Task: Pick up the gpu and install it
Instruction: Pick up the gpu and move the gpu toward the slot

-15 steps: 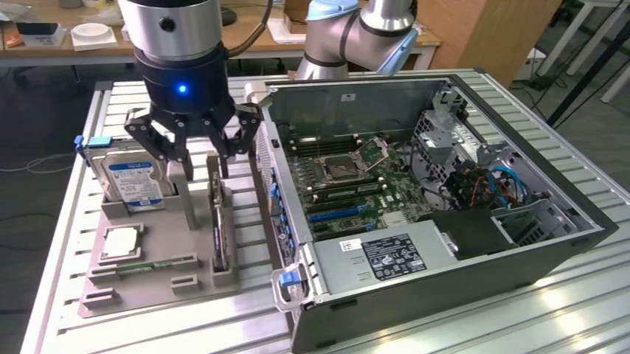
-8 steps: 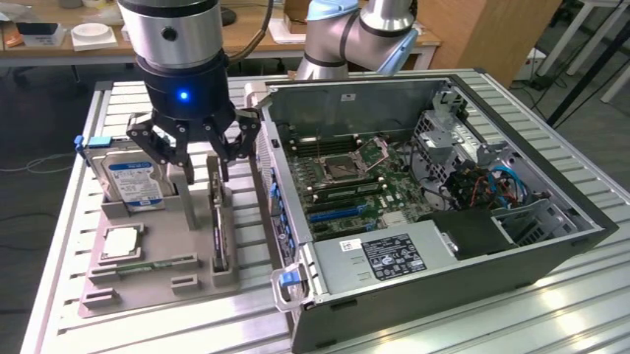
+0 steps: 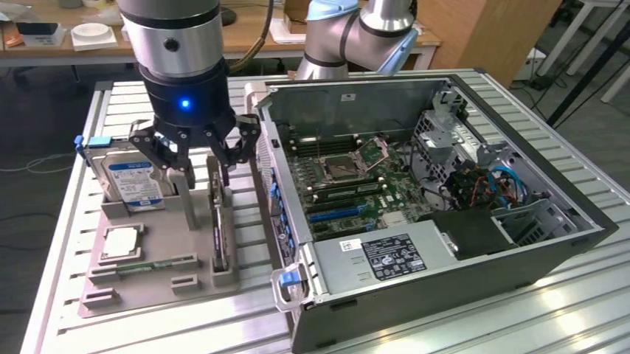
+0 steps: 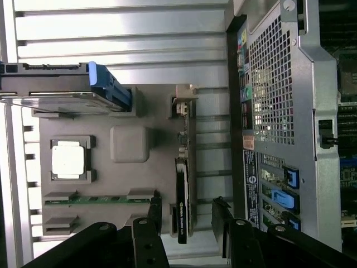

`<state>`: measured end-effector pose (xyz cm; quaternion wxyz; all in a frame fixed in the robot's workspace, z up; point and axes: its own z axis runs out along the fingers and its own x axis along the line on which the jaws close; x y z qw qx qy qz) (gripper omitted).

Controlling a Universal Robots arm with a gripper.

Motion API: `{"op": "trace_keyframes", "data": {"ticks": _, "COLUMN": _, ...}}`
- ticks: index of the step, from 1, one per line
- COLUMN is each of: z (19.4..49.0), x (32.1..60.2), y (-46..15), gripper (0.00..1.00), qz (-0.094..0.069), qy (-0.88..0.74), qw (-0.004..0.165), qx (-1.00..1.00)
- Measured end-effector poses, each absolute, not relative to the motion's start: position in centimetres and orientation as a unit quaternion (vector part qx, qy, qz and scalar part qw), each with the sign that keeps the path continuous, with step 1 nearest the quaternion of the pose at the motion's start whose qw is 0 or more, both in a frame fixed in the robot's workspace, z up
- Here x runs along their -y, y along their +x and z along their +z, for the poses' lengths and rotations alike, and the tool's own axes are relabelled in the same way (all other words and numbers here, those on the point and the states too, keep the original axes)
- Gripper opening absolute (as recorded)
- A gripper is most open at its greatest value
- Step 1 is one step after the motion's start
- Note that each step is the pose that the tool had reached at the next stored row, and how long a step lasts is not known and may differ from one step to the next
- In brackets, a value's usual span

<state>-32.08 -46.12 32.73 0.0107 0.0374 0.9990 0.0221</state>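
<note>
1. A Universal Robots arm poises its end effector (image 3: 205,171) low over a grey parts tray (image 3: 147,291) on the slatted aluminium tabletop (image 3: 59,221), beside an open computer case (image 3: 551,243).
2. The end effector's jaws are spread wide and hold nothing. In the wrist view its dark fingers (image 4: 148,229) stand on either side of the card's thin edge, with a gap visible on both sides.
3. The gpu (image 3: 218,228) stands on edge in a slot of the tray. It is a thin dark card between the tray's raised middle block and the side of the case, and it is not yet lifted or installed.
4. The card lies directly below the end effector. Its long axis runs along the tray, parallel to the case's near wall, from the far end, past the jaws, toward the front of the tray in the exterior view.
5. The jaws straddle the card across its thickness, near its middle rather than at one end, as the wrist view of the gpu (image 4: 182,190) suggests. Its length extends both ways from the end effector (image 4: 187,223).
6. A blue-labelled hard drive (image 3: 133,183) stands in the tray on the exterior view's left, well apart from the jaws. A square processor (image 3: 118,243) and a narrow green memory stick (image 3: 153,266) lie flat nearer the front.
7. Inside the case the motherboard (image 3: 364,177) lies exposed on the exterior view's right of the card.
</note>
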Motion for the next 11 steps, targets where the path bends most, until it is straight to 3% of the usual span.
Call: {"op": "trace_keyframes", "data": {"ticks": 11, "z": 31.5, "x": 46.1, "y": -32.1, "gripper": 0.49, "qz": 0.022, "qy": 0.037, "qw": 0.011, "qx": -0.999}}
